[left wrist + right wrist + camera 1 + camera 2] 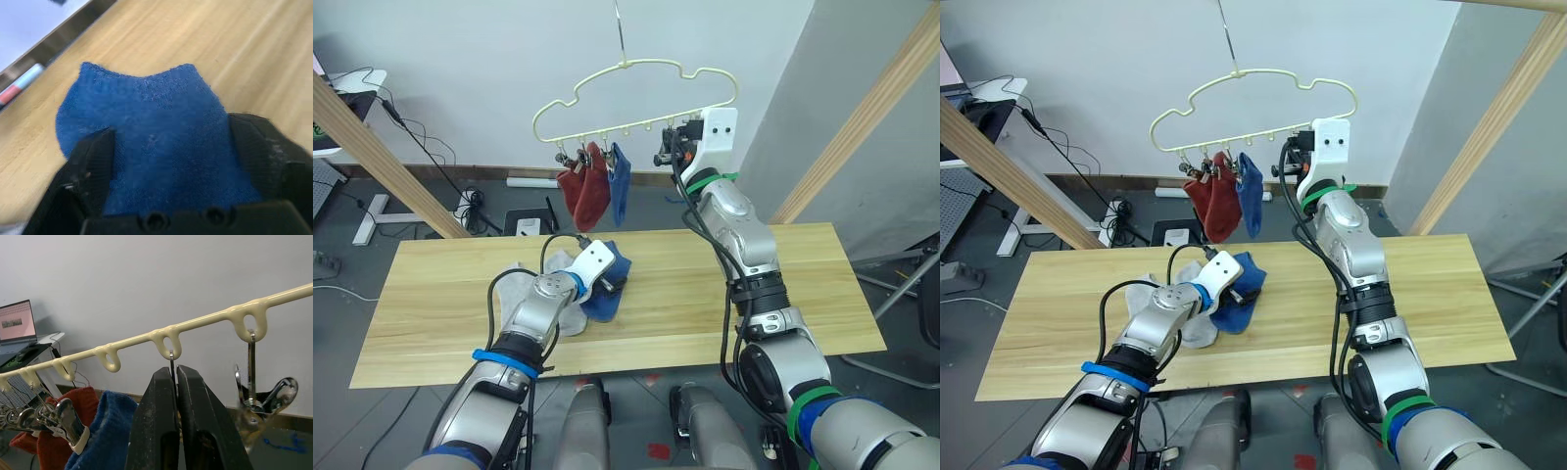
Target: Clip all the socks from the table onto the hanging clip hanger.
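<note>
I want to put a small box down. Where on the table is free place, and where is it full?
The table is bare from the right arm to its right end, and at the left end. Crowded: middle-left, where the left gripper is at the blue sock beside grey socks.

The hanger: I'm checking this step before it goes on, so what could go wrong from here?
1. The right end effector is shut on a clip hanging from the hanger, which hangs by a single hook; pulling could swing it and shake the three clipped socks.
2. The left end effector straddles the blue sock on the table; a shallow pinch could drop it on lifting.
3. Grey socks lie against it and may drag along.
</note>
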Controlling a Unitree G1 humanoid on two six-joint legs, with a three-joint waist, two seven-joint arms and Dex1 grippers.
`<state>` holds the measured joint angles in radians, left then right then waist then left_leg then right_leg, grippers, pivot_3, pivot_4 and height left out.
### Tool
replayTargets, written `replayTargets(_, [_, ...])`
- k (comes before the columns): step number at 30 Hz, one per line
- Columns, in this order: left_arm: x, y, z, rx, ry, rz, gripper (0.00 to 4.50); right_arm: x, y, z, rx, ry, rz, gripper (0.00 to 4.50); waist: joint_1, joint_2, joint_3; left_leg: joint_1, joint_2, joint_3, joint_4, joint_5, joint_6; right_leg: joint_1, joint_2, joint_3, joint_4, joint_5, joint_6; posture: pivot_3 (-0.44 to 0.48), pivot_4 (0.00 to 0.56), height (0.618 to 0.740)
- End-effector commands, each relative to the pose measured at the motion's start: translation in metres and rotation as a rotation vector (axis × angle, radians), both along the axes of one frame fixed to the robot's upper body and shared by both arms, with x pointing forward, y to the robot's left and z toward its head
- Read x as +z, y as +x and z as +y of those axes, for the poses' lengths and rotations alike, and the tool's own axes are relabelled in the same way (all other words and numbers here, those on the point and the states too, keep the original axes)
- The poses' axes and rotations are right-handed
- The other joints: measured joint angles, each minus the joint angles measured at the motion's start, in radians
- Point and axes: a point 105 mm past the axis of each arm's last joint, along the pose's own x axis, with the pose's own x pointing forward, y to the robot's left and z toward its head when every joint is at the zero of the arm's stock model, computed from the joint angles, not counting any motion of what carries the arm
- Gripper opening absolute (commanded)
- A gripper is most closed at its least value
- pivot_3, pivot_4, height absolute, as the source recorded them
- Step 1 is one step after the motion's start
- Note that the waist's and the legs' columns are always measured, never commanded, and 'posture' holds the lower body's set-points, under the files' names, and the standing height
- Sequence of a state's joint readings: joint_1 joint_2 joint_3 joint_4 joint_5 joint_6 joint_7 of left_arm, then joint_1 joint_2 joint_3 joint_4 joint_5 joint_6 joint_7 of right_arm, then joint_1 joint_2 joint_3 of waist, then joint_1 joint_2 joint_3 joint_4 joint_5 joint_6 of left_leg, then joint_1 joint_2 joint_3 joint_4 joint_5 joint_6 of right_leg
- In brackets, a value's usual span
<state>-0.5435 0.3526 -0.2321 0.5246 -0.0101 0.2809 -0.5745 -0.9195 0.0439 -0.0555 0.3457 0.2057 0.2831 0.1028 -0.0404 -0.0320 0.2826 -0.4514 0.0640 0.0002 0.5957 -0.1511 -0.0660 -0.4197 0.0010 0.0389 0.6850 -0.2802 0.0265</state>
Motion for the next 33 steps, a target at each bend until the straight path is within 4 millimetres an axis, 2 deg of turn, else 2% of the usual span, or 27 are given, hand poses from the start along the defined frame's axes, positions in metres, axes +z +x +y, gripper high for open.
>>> replayTargets(1, [-0.02,-0.013,0.003,-0.027,0.03,0.067,2.88,0.002,-0.001,-0.006,-0.03,0.004,-0.009,0.0,-0.002,0.0,0.0,0.0,0.0,0.0,0.001,0.0,0.0,0.0,0.0,0.0,0.001,0.0,0.0,-0.173,0.266,0.74])
replayTargets(7, [-0.016,-0.015,-0.006,-0.036,-0.014,0.057,1.25,0.004,0.0,-0.01,-0.037,-0.006,-0.014,0.0,-0.01,0.0,-0.001,0.0,0.0,0.0,0.005,0.0,0.0,0.0,0.0,0.0,0.005,0.0,0.0,-0.175,0.26,0.74])
replayTargets(9, [-0.015,-0.013,-0.011,-0.037,-0.024,0.054,0.69,0.006,0.004,-0.013,-0.037,-0.01,-0.015,0.0,-0.01,0.0,0.0,0.0,0.0,0.0,0.006,0.0,0.0,0.0,0.0,0.0,0.006,0.0,0.0,-0.114,0.297,0.74])
replayTargets(11, [-0.009,-0.011,-0.018,-0.033,-0.07,0.03,0.14,0.007,0.006,-0.016,-0.036,-0.015,-0.016,0.0,-0.009,0.0,0.0,0.0,0.0,-0.001,0.007,0.0,0.001,0.0,0.0,0.0,0.006,-0.002,0.004,-0.094,0.301,0.74])
replayTargets(12, [-0.005,-0.01,-0.022,-0.032,-0.11,0.018,0.01,0.007,0.007,-0.018,-0.036,-0.016,-0.016,0.0,-0.007,0.0,0.0,0.0,0.0,-0.001,0.007,0.0,0.001,0.0,0.0,0.0,0.007,-0.002,0.004,-0.085,0.299,0.74])
replayTargets(16, [0.015,-0.01,-0.039,-0.057,-0.241,-0.045,0.01,0.002,0.01,-0.025,-0.038,-0.032,0.001,0.0,-0.006,0.0,0.001,-0.001,0.0,0.0,0.008,0.0,0.002,0.0,0.0,0.001,0.007,-0.002,0.003,-0.055,0.306,0.74])
replayTargets(17, [0.026,-0.01,-0.044,-0.067,-0.291,-0.095,0.01,0.002,0.011,-0.027,-0.036,-0.032,0.006,0.0,-0.003,0.0,0.001,-0.001,0.0,-0.001,0.008,0.0,0.002,0.0,0.0,0.0,0.006,-0.002,0.003,-0.05,0.303,0.74])
replayTargets(21, [0.054,-0.011,-0.048,-0.039,-0.434,-0.198,0.01,0.001,0.01,-0.033,-0.013,-0.004,0.047,0.0,0.009,0.0,0.001,-0.001,0.0,-0.001,0.008,0.0,0.002,0.0,0.0,0.0,0.006,-0.001,0.001,-0.034,0.296,0.74])
replayTargets(24, [0.081,-0.016,-0.049,-0.033,-0.524,-0.308,0.01,0.0,0.008,-0.038,0.02,0.093,0.141,0.0,0.013,0.0,0.001,-0.001,0.0,-0.001,0.008,0.0,0.002,0.0,0.0,0.001,0.006,-0.001,0.002,-0.026,0.29,0.74])
replayTargets(30, [0.121,-0.028,-0.056,-0.088,-0.576,-0.497,0.01,0.002,-0.003,-0.041,0.144,0.323,0.362,0.0,0.018,0.0,0.001,-0.001,0.0,-0.001,0.008,0.0,0.002,0.001,0.0,0.0,0.006,0.0,0.001,-0.017,0.288,0.74])
replayTargets(33, [0.133,-0.03,-0.06,-0.103,-0.578,-0.56,0.01,0.002,-0.011,-0.04,0.204,0.373,0.438,0.0,0.019,0.0,0.001,-0.001,-0.001,-0.001,0.008,-0.001,0.002,0.001,0.0,0.0,0.005,0.0,0.001,-0.015,0.283,0.74])
